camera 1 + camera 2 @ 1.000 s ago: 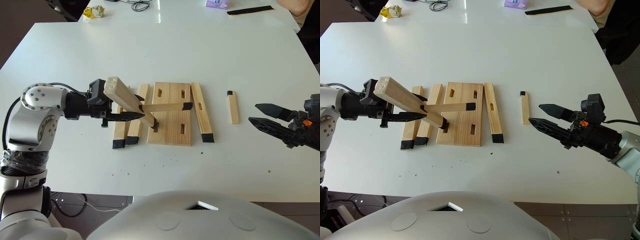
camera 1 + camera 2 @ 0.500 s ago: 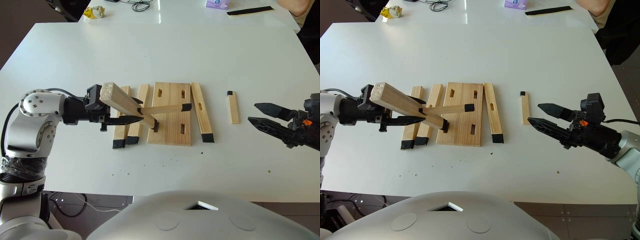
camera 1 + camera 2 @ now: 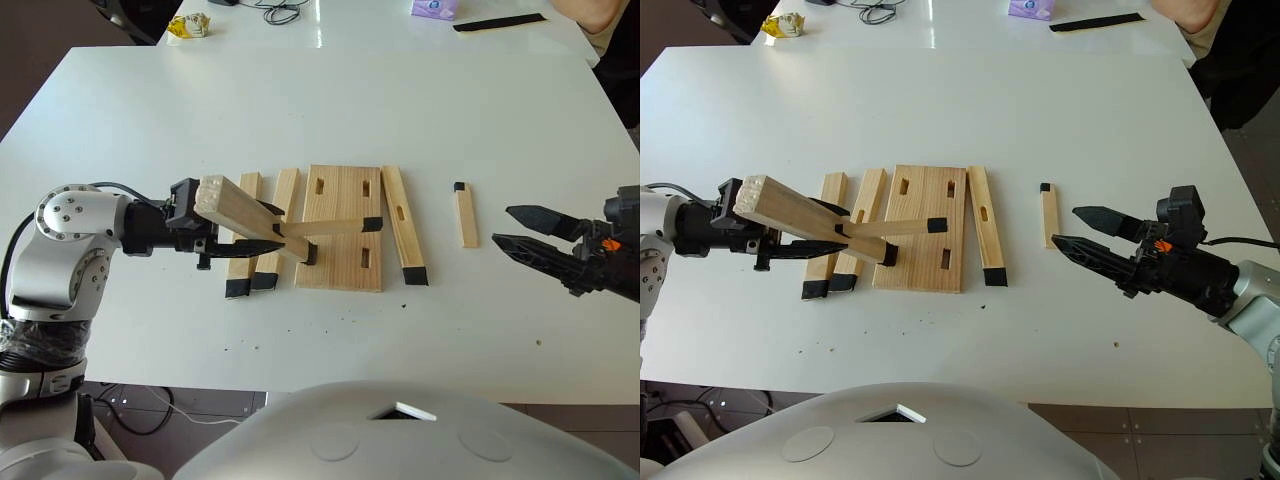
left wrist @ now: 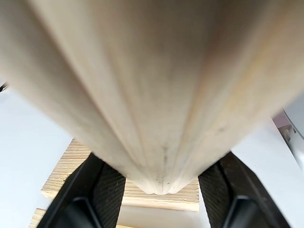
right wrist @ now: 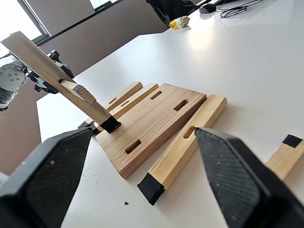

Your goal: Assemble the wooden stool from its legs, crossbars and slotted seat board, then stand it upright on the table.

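our left gripper (image 3: 262, 243) is clamped on the tilted leg (image 3: 240, 208), black foot down on the seat board (image 3: 342, 262) by a slot. if the foot misses, the leg cd skid & shove the board. right gripper (image 3: 505, 226) hangs open, well apart.

White table (image 3: 420, 110) bearing seat board (image 3: 338, 272), legs (image 3: 408, 245), crossbar (image 3: 465, 218)

Tilted leg (image 3: 250, 212) w/ crossbar (image 3: 330, 226), black foot on flat slotted seat board (image 3: 340, 200).

pale wood seat board (image 3: 341, 228) w/ grain, legs (image 3: 403, 225) black-tipped, white table (image 3: 330, 110), black claws (image 3: 524, 232)
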You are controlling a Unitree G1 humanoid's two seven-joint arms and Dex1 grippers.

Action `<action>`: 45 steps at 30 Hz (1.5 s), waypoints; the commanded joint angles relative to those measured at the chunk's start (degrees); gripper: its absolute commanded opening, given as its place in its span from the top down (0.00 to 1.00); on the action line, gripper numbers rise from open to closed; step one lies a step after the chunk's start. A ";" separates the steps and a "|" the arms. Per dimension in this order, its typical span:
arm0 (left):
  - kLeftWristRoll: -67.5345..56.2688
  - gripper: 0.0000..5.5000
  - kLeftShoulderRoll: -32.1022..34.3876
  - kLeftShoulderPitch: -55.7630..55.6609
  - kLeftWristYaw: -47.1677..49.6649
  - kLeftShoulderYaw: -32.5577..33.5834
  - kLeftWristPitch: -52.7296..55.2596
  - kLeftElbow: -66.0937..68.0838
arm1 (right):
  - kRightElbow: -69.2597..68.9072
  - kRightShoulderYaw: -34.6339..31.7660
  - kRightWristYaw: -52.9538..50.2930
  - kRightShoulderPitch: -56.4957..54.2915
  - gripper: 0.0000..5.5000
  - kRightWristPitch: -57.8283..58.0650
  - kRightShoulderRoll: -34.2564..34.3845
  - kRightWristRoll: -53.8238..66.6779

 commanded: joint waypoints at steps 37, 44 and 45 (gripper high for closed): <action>1.79 0.63 1.75 -9.18 -1.45 -5.42 5.37 4.74 | -2.82 0.54 -2.88 1.75 0.28 -1.83 2.47 0.60; 1.32 0.63 3.01 -10.39 -2.89 -4.50 6.02 4.94 | -3.31 0.24 -3.02 3.02 0.28 -2.43 2.97 0.40; 1.20 0.63 3.16 -10.51 -3.05 -4.45 6.17 4.83 | -3.28 0.26 -3.09 3.05 0.28 -2.49 2.98 0.38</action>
